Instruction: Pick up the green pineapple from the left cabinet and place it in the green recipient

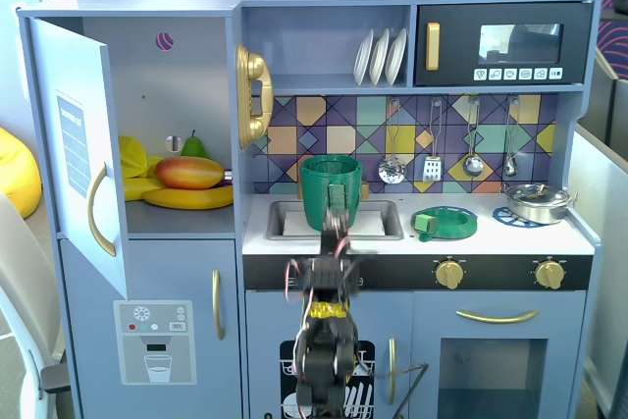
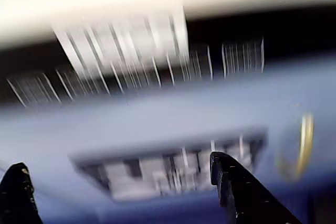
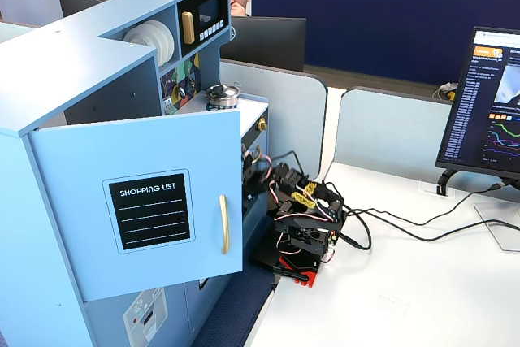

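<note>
The left cabinet (image 1: 172, 115) stands open, door swung wide. The dark green recipient (image 1: 332, 183) sits upright in the sink. The pineapple cannot be made out.

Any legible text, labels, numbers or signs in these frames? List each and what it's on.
"SHOPPING LIST": black label on the outside of the left cabinet door, in a fixed view.
White label on the door's inner face: text too small to read.
Microwave button icons: too small to read.
Ice and water dispenser panel: icons only, no readable words.
Monitor: text too small to read.
Wrist view: motion-blurred, nothing legible.
</note>
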You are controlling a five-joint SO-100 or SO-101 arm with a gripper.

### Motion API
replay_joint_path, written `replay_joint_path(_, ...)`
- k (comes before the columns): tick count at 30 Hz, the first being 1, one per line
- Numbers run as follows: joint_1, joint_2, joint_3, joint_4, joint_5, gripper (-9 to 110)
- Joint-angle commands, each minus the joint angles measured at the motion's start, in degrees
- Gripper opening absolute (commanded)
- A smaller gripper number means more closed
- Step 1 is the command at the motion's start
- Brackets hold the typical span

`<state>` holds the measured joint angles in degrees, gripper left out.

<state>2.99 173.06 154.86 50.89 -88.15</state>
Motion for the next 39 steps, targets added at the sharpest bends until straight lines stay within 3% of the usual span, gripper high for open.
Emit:
replay_joint_path(1, -0.44, 8.7, 11.25, 4.83, 1.58, 34)
replay_joint_path(10, -3.52, 9.05, 16.88, 24.08, 8.0, 23)
replay_joint_path(14, -2.99, 9.05, 16.88, 35.42, 4.13, 22)
replay_joint_path(17, -2.46, 9.05, 16.88, 35.68, 9.84, 22)
replay_joint_path(23, -1.58, 9.05, 16.88, 36.91, 0.53, 22)
replay_joint_path(39, -2.29, 9.05, 16.88, 36.91, 1.32, 22)
